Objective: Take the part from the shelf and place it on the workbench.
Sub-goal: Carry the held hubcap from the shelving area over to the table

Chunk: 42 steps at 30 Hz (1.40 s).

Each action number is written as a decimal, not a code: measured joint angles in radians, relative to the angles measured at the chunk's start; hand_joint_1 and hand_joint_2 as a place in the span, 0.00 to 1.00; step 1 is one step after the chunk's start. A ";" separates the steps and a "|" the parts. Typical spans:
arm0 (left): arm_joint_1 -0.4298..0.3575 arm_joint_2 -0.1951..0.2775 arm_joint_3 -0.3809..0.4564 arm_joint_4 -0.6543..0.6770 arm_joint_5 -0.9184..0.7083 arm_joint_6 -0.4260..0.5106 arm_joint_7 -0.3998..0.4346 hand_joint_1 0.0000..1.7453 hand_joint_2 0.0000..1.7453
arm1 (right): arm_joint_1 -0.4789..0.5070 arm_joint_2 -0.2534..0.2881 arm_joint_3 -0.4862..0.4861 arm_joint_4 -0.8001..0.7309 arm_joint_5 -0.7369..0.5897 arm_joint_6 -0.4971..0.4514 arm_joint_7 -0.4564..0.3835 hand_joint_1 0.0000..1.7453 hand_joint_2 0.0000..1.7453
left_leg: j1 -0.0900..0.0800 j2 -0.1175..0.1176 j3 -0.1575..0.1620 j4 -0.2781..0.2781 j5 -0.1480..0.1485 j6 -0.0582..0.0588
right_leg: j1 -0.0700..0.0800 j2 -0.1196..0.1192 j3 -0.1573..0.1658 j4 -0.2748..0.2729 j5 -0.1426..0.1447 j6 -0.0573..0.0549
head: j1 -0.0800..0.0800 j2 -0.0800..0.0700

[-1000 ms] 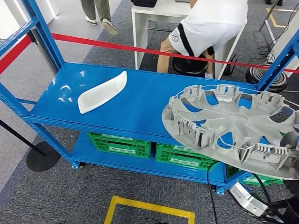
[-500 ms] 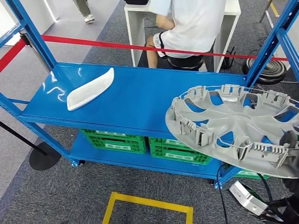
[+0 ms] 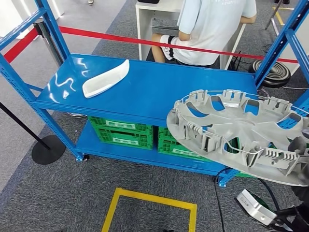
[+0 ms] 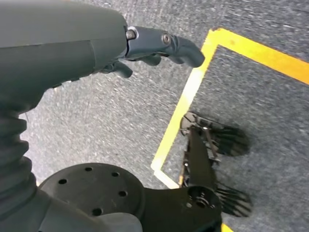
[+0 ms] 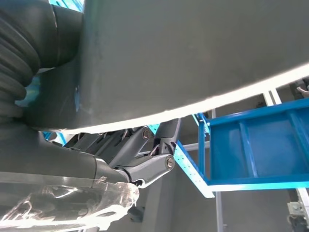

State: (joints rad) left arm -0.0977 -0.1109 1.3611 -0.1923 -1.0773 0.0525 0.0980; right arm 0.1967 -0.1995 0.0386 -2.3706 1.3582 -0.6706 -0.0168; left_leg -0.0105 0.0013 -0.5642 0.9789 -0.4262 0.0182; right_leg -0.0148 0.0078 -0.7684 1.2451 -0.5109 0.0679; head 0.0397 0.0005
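Note:
A large grey wheel cover (image 3: 236,130), ribbed inner side up, hangs over the right end of the blue shelf (image 3: 156,96). My right hand (image 3: 301,145) grips its near right rim. In the right wrist view the cover's smooth face (image 5: 200,53) lies across my right hand's fingers (image 5: 146,159), which press against it. A white curved part (image 3: 105,78) lies on the shelf top at the left. My left hand (image 4: 146,46) hangs over the carpet with its fingers apart, holding nothing.
Green crates (image 3: 122,133) stand on the lower shelf. Behind a red tape (image 3: 146,42) a person (image 3: 211,24) sits at a white desk. A yellow square (image 3: 149,198) marks the carpet in front. A black stand base (image 3: 48,149) is at the left.
The whole picture has shifted, so the camera has moved. The wheel cover stays in my right hand at the same spot in view. The person behind has changed posture.

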 joint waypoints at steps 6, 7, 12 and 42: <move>0.000 -0.002 0.000 0.000 0.000 0.000 0.000 0.00 1.00 | -0.001 0.000 0.000 0.000 0.000 -0.001 0.000 1.00 1.00 | 0.002 0.001 -0.073 0.007 0.063 -0.021 | 0.000 0.000 0.219 -0.143 0.022 0.004 | -0.001 0.000; 0.000 -0.001 0.000 0.000 0.000 0.001 0.000 0.00 1.00 | -0.001 0.000 0.000 0.000 -0.001 -0.001 0.000 1.00 1.00 | 0.000 0.000 -0.076 0.008 0.070 -0.026 | 0.000 0.002 0.250 -0.189 0.009 -0.003 | -0.001 0.000; 0.003 0.000 0.000 0.000 0.000 0.008 -0.001 0.00 1.00 | -0.001 0.000 0.000 0.000 -0.004 -0.006 0.001 1.00 1.00 | 0.003 -0.002 -0.096 0.038 0.042 -0.052 | 0.001 0.001 0.227 -0.213 0.032 -0.055 | -0.007 0.000; 0.001 0.001 0.002 0.000 0.000 0.007 0.015 0.00 1.00 | 0.019 0.001 -0.023 -0.001 -0.055 -0.014 -0.023 1.00 1.00 | 0.003 0.002 -0.071 0.012 0.061 -0.050 | 0.004 0.000 0.248 -0.227 0.027 -0.055 | -0.013 0.000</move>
State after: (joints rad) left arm -0.0965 -0.1103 1.3632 -0.1923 -1.0769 0.0599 0.1133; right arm 0.2154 -0.1989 0.0156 -2.3713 1.3037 -0.6844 -0.0401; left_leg -0.0076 0.0035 -0.6355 0.9909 -0.3653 -0.0319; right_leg -0.0111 0.0073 -0.5204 1.0182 -0.4841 0.0132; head 0.0268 0.0004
